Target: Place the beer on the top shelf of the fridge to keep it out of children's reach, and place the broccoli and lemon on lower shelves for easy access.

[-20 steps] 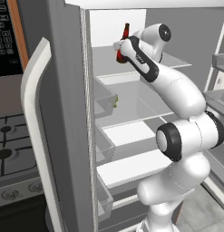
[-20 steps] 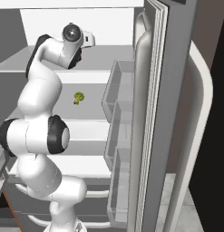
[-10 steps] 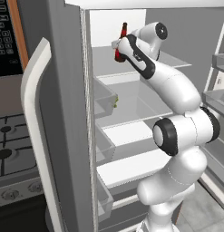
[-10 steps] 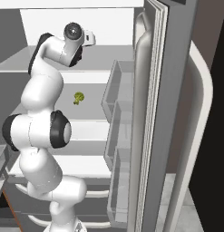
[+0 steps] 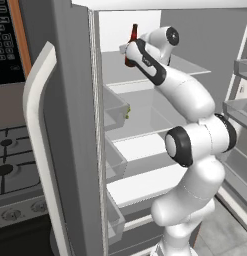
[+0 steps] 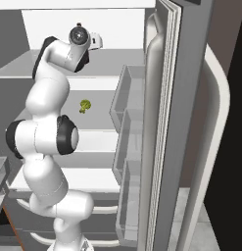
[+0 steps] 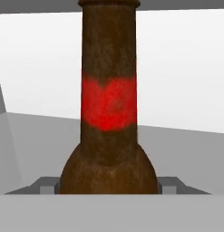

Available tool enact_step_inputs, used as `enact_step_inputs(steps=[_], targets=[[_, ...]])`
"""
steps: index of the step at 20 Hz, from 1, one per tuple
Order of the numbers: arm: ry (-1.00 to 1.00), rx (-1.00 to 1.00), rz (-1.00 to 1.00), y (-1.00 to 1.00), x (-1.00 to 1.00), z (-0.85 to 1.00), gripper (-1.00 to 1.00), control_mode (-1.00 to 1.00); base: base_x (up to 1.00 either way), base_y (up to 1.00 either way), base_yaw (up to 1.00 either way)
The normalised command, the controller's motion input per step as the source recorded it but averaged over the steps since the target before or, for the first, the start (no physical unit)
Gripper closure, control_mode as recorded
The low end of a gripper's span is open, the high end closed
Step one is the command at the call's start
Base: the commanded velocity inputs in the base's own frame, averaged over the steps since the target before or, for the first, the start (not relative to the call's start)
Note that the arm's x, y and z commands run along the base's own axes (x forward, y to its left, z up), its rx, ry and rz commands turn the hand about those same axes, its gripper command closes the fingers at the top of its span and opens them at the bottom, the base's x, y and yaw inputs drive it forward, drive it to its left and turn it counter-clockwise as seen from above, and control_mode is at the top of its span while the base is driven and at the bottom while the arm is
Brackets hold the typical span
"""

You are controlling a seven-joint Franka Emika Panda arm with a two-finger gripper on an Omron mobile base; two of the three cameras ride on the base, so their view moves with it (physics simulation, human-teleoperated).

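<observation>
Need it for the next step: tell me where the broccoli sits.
Right base view: the broccoli lies on a lower fridge shelf, just right of the arm.

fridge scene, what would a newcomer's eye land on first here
First, the white arm reaching high into the open fridge, its gripper at the beer, which stands upright on the top shelf. In the hand view the brown bottle with its red label looms close. Next, the small green broccoli on a lower shelf, beside the grey door bins.
</observation>
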Motion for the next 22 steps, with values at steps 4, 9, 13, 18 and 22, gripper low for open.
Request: enact_step_inputs(steps=[4,9,13,18,22], targets=[[-0.01,0.0,0.0,0.0,0.04,-0.06,-1.0,-1.0,0.0,0.0,0.0],[0.0,0.0,0.0,0.0,0.0,0.0,-1.0,-1.0,0.0,0.0,0.0],[0.0,0.0,0.0,0.0,-0.05,0.0,-1.0,-1.0,0.0,0.0,0.0],[0.0,0.0,0.0,-0.04,-0.21,0.0,-1.0,-1.0,0.0,0.0,0.0],[0.01,0.0,0.0,-0.11,-0.46,0.0,-1.0,-1.0,0.0,0.0,0.0]])
